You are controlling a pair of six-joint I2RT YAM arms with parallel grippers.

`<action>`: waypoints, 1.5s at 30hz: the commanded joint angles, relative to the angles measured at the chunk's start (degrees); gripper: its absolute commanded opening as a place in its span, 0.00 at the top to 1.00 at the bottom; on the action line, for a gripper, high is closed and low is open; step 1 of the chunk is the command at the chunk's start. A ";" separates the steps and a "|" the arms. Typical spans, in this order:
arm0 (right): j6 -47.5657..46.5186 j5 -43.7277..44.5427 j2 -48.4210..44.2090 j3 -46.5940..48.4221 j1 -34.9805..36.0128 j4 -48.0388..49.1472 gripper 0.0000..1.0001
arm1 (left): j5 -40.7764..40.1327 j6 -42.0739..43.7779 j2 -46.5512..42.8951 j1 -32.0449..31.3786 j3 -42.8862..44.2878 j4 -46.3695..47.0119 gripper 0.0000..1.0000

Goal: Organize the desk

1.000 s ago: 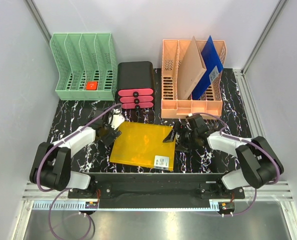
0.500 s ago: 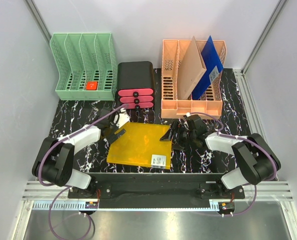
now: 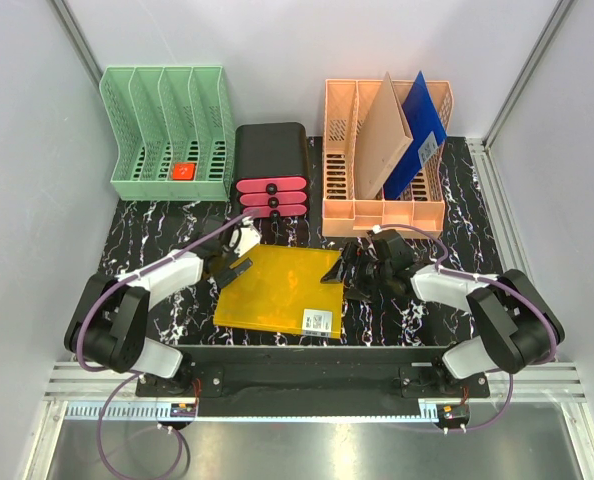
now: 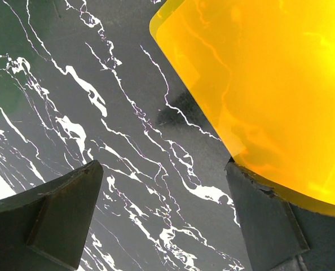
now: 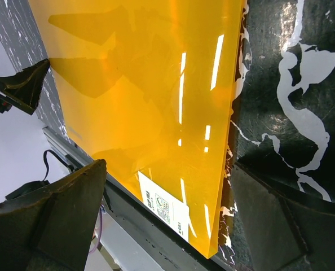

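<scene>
Desk: the desk [image 3: 137,225] is a black, white-veined top that runs from the front rail by the arm bases back to the racks.
Folder: a yellow translucent folder [image 3: 282,290] lies flat at the middle of the front edge, with a white label [image 3: 322,321] at its near right corner.
Back edge: a green file rack [image 3: 167,130] stands at the far left corner, a black drawer unit [image 3: 272,170] at the middle and a peach file rack [image 3: 382,160] on the right.
Left gripper: the left gripper [image 4: 162,220] is spread wide and holds nothing. One finger is at the folder's left edge and the other is over bare marble.
Right gripper: the right gripper [image 5: 167,220] is spread wide and empty, and its fingers straddle the folder's right edge.
Handling: the folder is probably light, thin, bendy and glossy-slick. It lies flush with the top, so there is nothing to pinch from above.
Hold: a corner or edge is the best place, once it is lifted or slid past the front edge.
</scene>
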 commanded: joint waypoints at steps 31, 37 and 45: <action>17.60 -8.99 13.68 0.55 7.37 30.50 0.00 | 5.66 -4.05 10.70 -8.51 6.06 -17.00 0.01; 18.04 -8.38 12.01 -0.59 7.37 29.79 0.00 | 6.53 -5.11 11.33 -9.13 8.61 -18.57 0.01; 15.40 -7.06 9.64 -1.11 7.37 24.69 0.00 | 6.55 -3.45 -1.76 6.39 16.09 -22.80 0.01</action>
